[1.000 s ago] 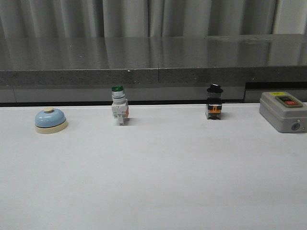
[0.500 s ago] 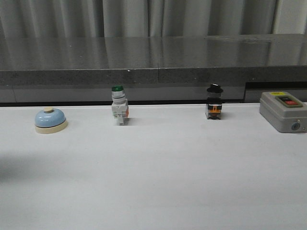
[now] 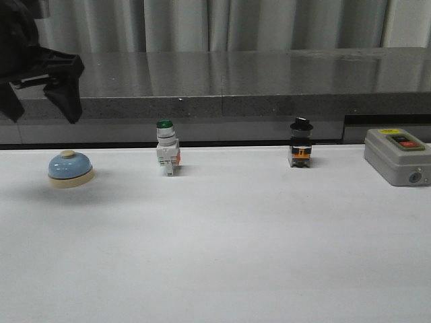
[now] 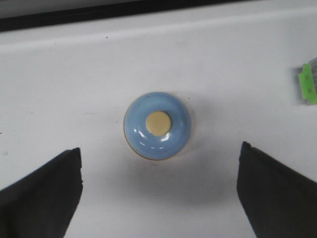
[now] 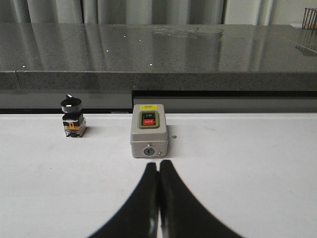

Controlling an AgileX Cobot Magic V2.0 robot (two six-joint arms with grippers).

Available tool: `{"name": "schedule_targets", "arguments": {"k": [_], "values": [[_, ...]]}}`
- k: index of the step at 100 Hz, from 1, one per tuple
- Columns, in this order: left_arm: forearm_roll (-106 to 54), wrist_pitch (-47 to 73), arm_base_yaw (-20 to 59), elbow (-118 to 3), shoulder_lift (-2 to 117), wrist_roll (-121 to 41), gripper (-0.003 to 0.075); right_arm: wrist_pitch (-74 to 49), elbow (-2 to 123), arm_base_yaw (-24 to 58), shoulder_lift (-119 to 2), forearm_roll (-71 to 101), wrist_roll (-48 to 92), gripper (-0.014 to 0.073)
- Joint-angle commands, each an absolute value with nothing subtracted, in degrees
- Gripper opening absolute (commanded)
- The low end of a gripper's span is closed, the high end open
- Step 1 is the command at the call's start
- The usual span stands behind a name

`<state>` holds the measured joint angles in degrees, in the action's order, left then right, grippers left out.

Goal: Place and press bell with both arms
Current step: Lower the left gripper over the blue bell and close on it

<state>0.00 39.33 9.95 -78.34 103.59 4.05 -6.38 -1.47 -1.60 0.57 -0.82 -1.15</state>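
1. Left pincer (image 3: pixel 42 101) hangs in the air at the far left of my front view, above the bell (image 3: pixel 71 168) and not touching it; its dark fingers (image 3: pixel 66 91) are spread apart, released.
2. From my left wrist camera the bell (image 4: pixel 157 125) sits between the two spread fingers (image 4: pixel 42 198), well clear of both, with its cream button facing straight up at the lens.
3. On the front view the bell rests upright on the white table (image 3: pixel 222 256), at the left end of a row of things near the table's back edge.
4. Right pincer (image 5: pixel 158 198) I see only on its own wrist camera; its two fingers are pressed together, clenched on nothing, well above the table.
5. Just ahead of it stands a grey box (image 5: pixel 149 130) with a red and a black button and a yellow label strip; the writing is too small for me to read reliably.
6. Beside that box is a black-knobbed switch (image 5: pixel 73 117); on the front view a green-capped switch (image 3: pixel 167 156) stands between the bell and the black-knobbed one.
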Motion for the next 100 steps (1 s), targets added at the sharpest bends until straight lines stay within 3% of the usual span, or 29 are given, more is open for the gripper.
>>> {"name": "schedule_targets", "arguments": {"k": [1, 76, 84, 100], "values": [[-0.73, 39.98, 10.22, -83.15, 104.21, 3.62, 0.0608, -2.0, -0.69, -1.79, 1.33, -1.34, -0.85, -0.0069], [-0.54, 40.74, 10.22, -89.36, 117.18, 3.52, 0.0603, -2.0, -0.69, -1.79, 1.33, -1.34, -0.85, -0.0069], [-0.54, 40.86, 10.22, -89.36, 117.33, 3.52, 0.0555, -2.0, -0.69, -1.79, 1.33, -1.34, -0.85, -0.0069], [-0.54, 40.63, 10.22, -89.36, 117.33, 3.52, 0.0364, -2.0, -0.69, -1.79, 1.33, -1.34, -0.85, -0.0069]]}}
